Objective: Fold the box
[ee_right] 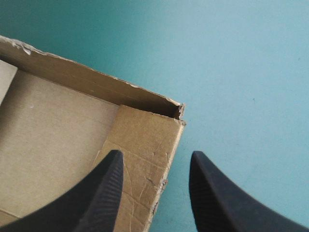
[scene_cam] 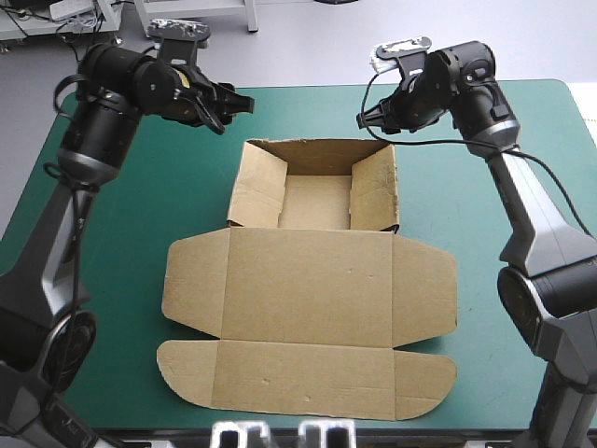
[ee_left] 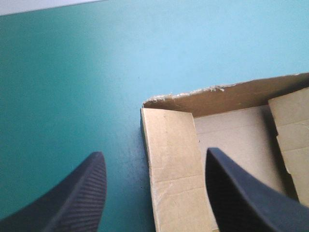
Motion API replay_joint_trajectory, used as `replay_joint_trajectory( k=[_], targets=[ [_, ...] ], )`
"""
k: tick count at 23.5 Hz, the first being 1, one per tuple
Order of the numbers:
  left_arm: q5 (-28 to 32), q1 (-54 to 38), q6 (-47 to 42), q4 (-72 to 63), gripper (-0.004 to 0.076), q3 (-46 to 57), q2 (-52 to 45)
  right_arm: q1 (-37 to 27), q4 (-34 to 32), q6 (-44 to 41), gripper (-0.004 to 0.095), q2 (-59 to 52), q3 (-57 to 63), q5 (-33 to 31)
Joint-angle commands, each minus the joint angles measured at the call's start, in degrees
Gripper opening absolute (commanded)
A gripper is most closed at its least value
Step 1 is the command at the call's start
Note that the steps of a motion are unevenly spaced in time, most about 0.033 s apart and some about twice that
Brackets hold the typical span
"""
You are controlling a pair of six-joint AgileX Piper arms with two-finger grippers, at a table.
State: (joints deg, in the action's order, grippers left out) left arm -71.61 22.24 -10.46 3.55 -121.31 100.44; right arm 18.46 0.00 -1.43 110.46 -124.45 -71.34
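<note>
Brown box (scene_cam: 308, 289) tray, lid flat | both jaws wide apart, empty | far corners just ahead.

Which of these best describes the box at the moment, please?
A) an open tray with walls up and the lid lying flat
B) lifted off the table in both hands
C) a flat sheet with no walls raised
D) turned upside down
A: the box stands as a tray with its walls raised at the far side, while its lid lies flat on the teal-green cover toward the near edge.
</note>
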Motion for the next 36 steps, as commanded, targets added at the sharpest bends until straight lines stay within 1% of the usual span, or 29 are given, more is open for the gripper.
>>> replay_joint_trajectory(
  k=[1,6,7,8,9,10,11,12,13,14,16,18,20,21,22,24,26,28,30,32,33,36],
  targets=[
    [-2.52,0.39,2.32,-0.35,0.0342,-1.85,-7.94,-0.15,0.0,0.1,0.0418,-5.84,-1.63,-0.63],
    [-2.52,0.39,6.06,-0.35,0.0157,1.76,-15.27,-0.15,2.98,-0.18,0.0417,-7.28,0.55,-0.63],
    [-2.52,0.39,6.62,-0.35,0.0116,4.79,-18.38,-0.15,4.01,-0.18,0.0418,-7.28,2.05,-0.63],
    [-2.52,0.39,6.62,-0.25,0.0101,6.86,-20.16,-0.15,4.01,-0.18,0.0417,-7.28,3.11,-0.63],
    [-2.52,0.39,6.87,0.52,0.009,11.69,-23.63,-0.15,2.94,-0.18,0.0418,-7.28,5.72,-0.63],
    [-2.52,0.39,6.87,0.81,0.009,13.91,-25.39,-0.15,2.31,-0.18,0.0418,-7.28,6.82,-0.63],
    [-2.52,0.39,6.87,1.4,0.009,19.3,-28.6,-0.15,2.02,-0.32,0.0418,-7.28,9.26,-0.63],
    [-2.52,0.39,6.87,1.87,0.009,22.42,-30.45,-0.15,2.02,-0.33,0.0418,-7.28,10.45,-0.63],
    [-2.52,0.39,6.87,2.28,0.009,28.51,-34.12,-0.15,2.03,-0.33,0.0418,-7.28,12.33,-0.63],
    [-2.37,0.39,6.87,2.28,0.009,31.4,-35.6,-0.15,2.03,-0.59,0.0417,-7.28,13.03,-0.63],
    [-0.53,0.39,6.87,2.28,0.0084,41.37,-43.7,-0.15,2.03,-1.65,0.0417,-7.0,16.09,-0.63],
    [0.76,0.39,6.87,2.28,0.0082,47.36,-49.54,-0.15,2.03,-1.65,0.0417,-6.31,17.72,-0.52],
    [0.89,0.39,6.87,2.28,0.0082,52.24,-55.0,-0.15,2.14,-1.77,0.0417,-4.63,18.63,-0.52],
    [0.89,0.39,6.87,2.28,0.0082,53.58,-56.23,-0.15,2.54,-1.89,0.0416,-4.03,18.78,-0.52],
    [0.89,0.39,6.87,2.28,0.0083,55.65,-58.95,-0.15,4.1,-1.88,0.0415,-2.86,18.93,-0.13],
    [0.89,0.39,6.87,2.28,0.0082,58.12,-61.46,-0.15,6.44,-1.88,0.0412,-1.04,18.93,0.93],
    [0.74,0.39,6.87,2.28,0.0083,59.23,-62.32,-0.15,7.42,-1.25,0.0401,0.13,18.93,1.24],
    [0.29,0.39,6.77,2.28,0.0082,59.84,-62.72,-0.15,7.42,-0.59,0.0328,0.77,18.93,1.38],
    [0.1,0.39,6.68,2.28,0.0082,60.11,-62.72,-0.15,7.05,0.93,0.0175,1.07,18.93,1.38],
    [0.2,0.39,6.87,2.28,0.0083,60.11,-62.72,-0.15,6.56,2.82,-0.003,1.07,18.93,1.38],
    [0.36,0.39,6.87,2.28,0.0082,60.11,-62.72,-0.15,6.28,2.94,-0.0012,1.07,18.8,1.26],
    [0.49,0.39,6.87,2.67,0.0079,60.11,-62.72,-0.15,4.41,2.94,-0.0016,0.72,17.73,0.53]
  ],
)
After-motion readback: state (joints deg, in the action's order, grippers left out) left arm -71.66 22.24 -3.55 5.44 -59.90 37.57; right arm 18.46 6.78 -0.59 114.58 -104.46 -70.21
